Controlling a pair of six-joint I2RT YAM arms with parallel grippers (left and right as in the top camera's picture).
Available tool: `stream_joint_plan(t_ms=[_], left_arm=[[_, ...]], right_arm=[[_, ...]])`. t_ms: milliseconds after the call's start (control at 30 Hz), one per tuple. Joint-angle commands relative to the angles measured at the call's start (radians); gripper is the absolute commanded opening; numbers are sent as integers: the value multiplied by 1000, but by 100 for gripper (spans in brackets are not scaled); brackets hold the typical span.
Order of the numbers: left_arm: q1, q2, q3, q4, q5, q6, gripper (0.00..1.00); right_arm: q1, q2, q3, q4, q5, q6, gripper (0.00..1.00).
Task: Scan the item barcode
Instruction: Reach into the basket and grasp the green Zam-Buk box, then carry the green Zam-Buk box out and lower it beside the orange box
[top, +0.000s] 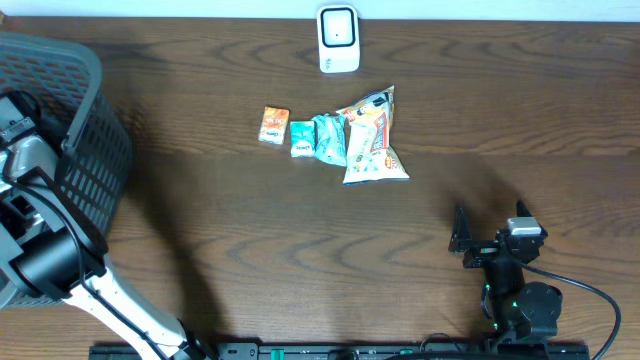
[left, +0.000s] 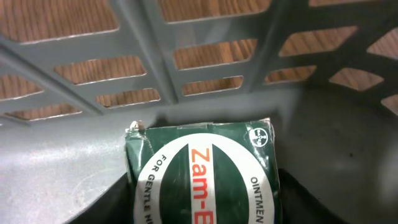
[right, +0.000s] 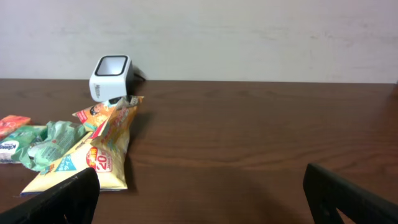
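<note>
As it lies in basket (left: 56, 162), grn box (left: 202, 162): white oval, red txt.

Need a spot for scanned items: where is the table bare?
Free: between the basket and the orange packet; right of the snack bag to the table edge; the wide strip in front of the packet row. Crowded: that row, below the scanner.

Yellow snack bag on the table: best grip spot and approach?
Probably its wide near end, pinched top-down from the robot's side. The yellow snack bag lies flat; a crumpled teal packet crowds its left edge, while the near end is clear.
</note>
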Motion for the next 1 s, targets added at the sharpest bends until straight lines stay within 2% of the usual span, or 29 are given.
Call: stream_joint_plan(t_ms=[0, 233, 400, 500, 600, 700, 867, 967], left_arm=[[-1, -11, -4, -27, -11, 24, 34], [-1, -174, -4, -90, -10, 23, 41], [-1, -314, -4, -126, -3, 23, 42], [-1, -457, -4, -140, -1, 22, 45], [-1, -641, -4, -132, 133, 16, 47], [-1, -769, -4, -128, 302, -63, 47], [-51, -869, -4, -128, 612, -186, 47], [-159, -873, -4, -130, 755, -213, 47]], right_arm=[[-5, -5, -2, -3, 0, 11, 99], [-5, -5, -2, -3, 0, 11, 99], [-5, -5, -2, -3, 0, 11, 99], [-5, -5, -2, -3, 0, 11, 99], [-5, -5, -2, -3, 0, 11, 99], [-5, -5, -2, -3, 0, 11, 99], [-5, -5, -2, -3, 0, 11, 99], [-5, -5, -2, -3, 0, 11, 99]])
